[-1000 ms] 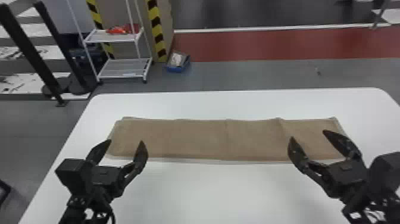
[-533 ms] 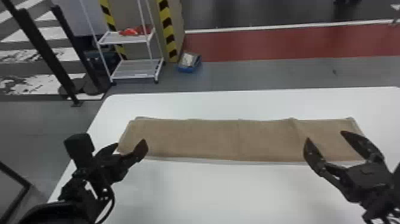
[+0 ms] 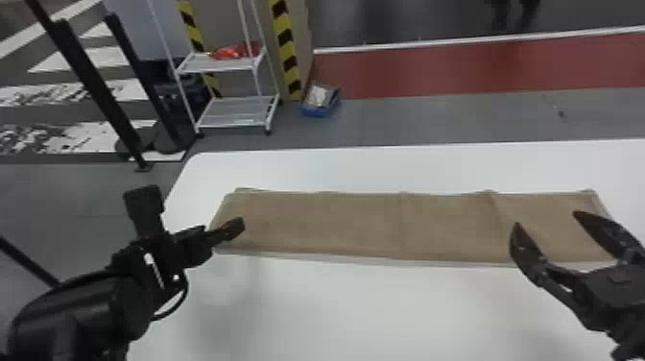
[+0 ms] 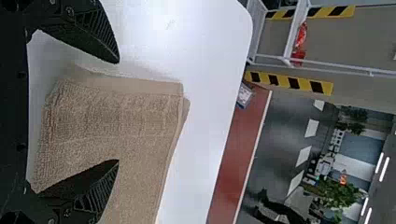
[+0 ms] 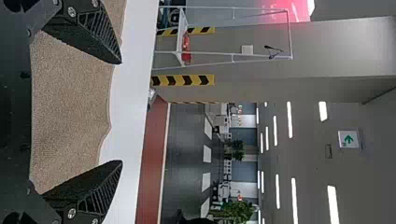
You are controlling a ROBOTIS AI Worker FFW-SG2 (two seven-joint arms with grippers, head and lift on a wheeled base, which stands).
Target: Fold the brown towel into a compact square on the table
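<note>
The brown towel [image 3: 336, 223] lies flat as a long, narrow folded strip across the table, with creases toward its right half. At its left end is my left gripper [image 3: 235, 229], turned sideways. In the left wrist view the left gripper [image 4: 117, 112] is open, the towel's end [image 4: 112, 116] showing between and beyond its fingers. Over the towel's right end stands my right gripper [image 3: 547, 225], fingers spread. The right wrist view has the right gripper [image 5: 122, 112] open, with the towel [image 5: 70, 107] behind the gap and nothing pinched.
The white table [image 3: 336, 307] extends in front of and behind the towel. Beyond its far edge stand a white shelf rack [image 3: 230, 110] and a blue box [image 3: 320, 101] on the floor, with black posts [image 3: 91, 81] at the left.
My left gripper has rotated at the towel's left end, and its arm has swung out to the left. The head view has shifted leftward. The towel lies as before.
</note>
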